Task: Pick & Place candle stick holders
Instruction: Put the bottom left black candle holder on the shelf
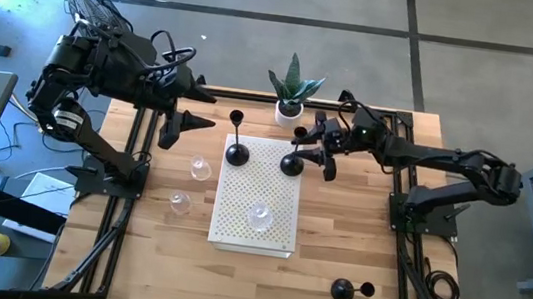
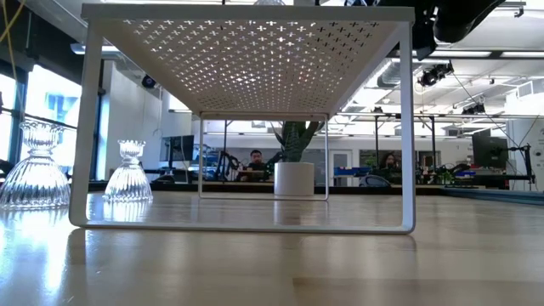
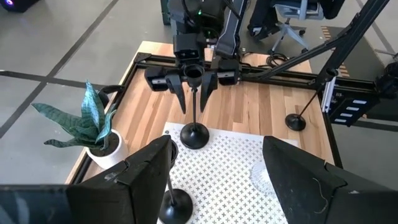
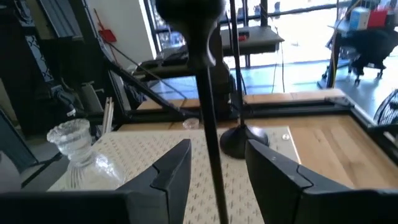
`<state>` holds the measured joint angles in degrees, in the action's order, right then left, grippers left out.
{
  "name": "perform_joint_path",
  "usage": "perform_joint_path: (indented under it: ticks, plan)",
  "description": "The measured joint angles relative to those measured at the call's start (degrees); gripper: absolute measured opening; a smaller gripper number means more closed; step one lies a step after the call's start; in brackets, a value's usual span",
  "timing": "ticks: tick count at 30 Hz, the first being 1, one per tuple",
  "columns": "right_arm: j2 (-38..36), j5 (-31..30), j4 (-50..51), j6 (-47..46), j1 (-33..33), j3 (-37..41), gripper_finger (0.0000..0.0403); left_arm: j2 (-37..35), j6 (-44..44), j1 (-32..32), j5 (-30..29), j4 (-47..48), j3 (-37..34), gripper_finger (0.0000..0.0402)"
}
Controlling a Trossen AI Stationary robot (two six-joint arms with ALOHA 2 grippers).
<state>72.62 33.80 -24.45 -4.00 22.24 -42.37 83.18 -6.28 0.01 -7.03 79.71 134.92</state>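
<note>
I can read no text, labels, brand names, numbers or signs in any of my views.

Right arm extended forward, its gripper (image 1: 312, 155) with fingers (image 4: 171, 168) parted either side of a thin stem, not closed. Left arm raised, its gripper (image 1: 187, 118) spread wide.

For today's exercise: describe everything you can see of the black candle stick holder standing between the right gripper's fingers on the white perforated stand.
The black candle stick holder has a domed round base, a thin straight stem and a small top cup, and looks like dark matte metal. It stands upright near the far right corner of the white perforated metal stand, its base resting on it. The right gripper straddles its stem with fingers open, not visibly touching. A second black holder stands apart, to its left.
</note>
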Motion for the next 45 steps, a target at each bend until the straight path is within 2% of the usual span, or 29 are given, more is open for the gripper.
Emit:
perform_joint_path:
  ticks: [19, 31, 36, 40, 45]
  plan:
    - [-0.5, 0.1, 4.0, 0.0, 0.0, 0.0, 0.0145, 0.0, -0.2, 0.0, 0.0, -0.1, 0.0, 0.0250]
    - [-8.1, 0.0, 14.1, 0.6, 2.3, 0.0, 0.0145, 0.0, -0.2, 0.0, -0.1, 0.2, 0.0, 0.0250]
    - [-11.5, -0.5, 22.7, 0.4, 3.0, 0.0, 0.0145, 0.0, -0.2, 0.0, -0.2, 1.1, 0.0, 0.0250]
    - [-12.5, -0.8, 28.8, -1.3, 3.0, 0.0, 0.0145, 0.0, -0.2, 0.0, -0.2, 1.4, 0.0, 0.0250]
    - [-12.0, -0.9, 30.7, -6.3, 1.9, 0.0, 0.0145, 0.0, -0.2, 0.0, -0.2, 1.5, 0.0, 0.0250]
